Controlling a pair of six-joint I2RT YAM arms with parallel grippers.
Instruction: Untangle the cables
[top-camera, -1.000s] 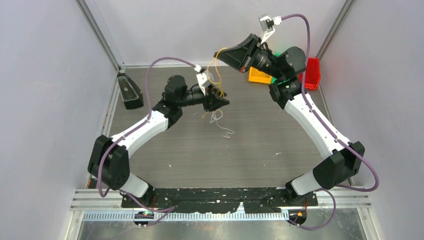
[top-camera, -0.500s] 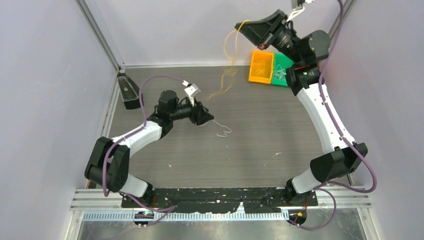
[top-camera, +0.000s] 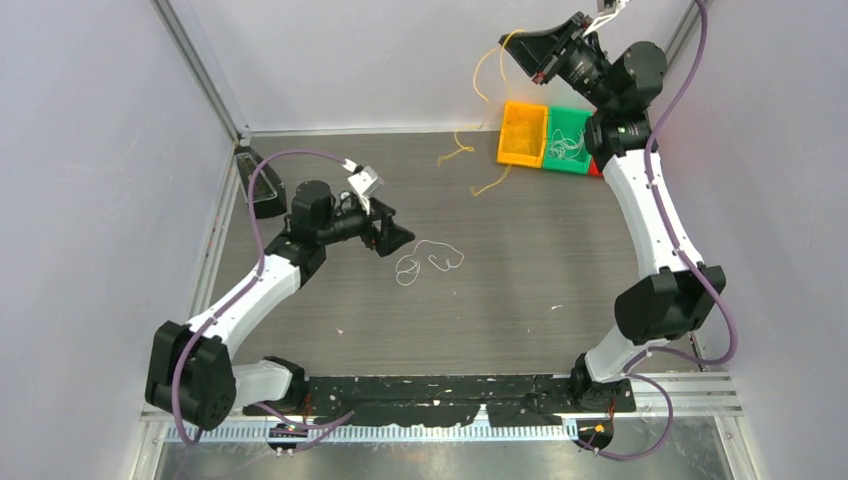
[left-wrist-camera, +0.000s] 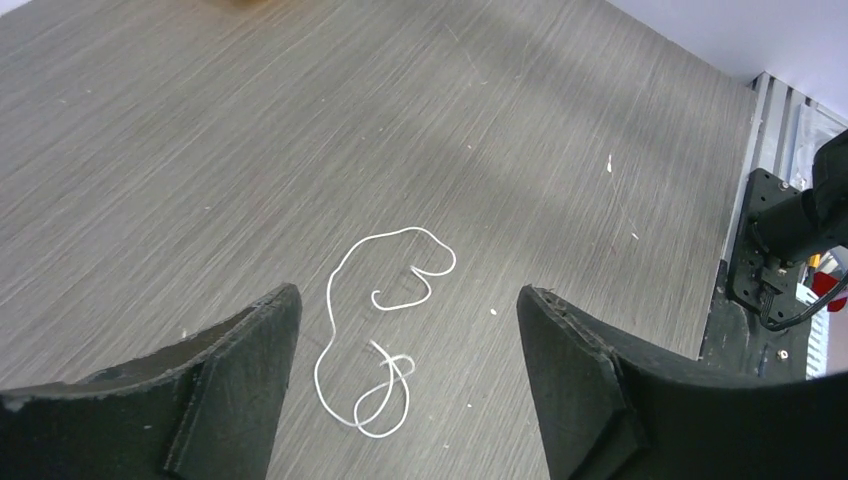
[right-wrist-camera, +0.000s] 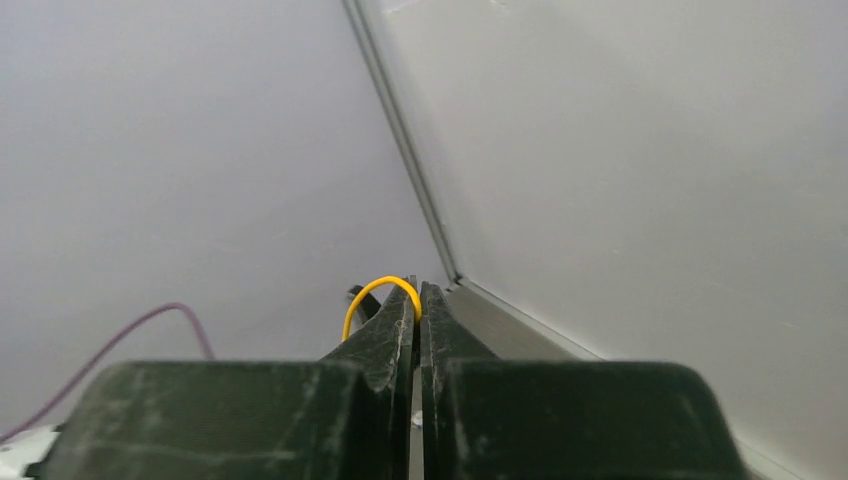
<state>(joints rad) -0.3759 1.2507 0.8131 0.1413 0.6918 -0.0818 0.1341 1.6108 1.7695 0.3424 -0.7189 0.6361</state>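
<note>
Opened left gripper (left-wrist-camera: 405, 300) wide and dropped white cable (left-wrist-camera: 331, 300) onto table (top-camera: 550, 260), now separate from yellow cable (right-wrist-camera: 383, 280) lifted higher in tightly clamped right gripper (right-wrist-camera: 417, 300).

L pincer (left-wrist-camera: 407, 292) gaping, arm stretched low; R pincer (right-wrist-camera: 417, 290) clamped tight, arm reared high

Orange bin (top-camera: 523, 135), green bin (top-camera: 556, 122), apparently touching
</note>
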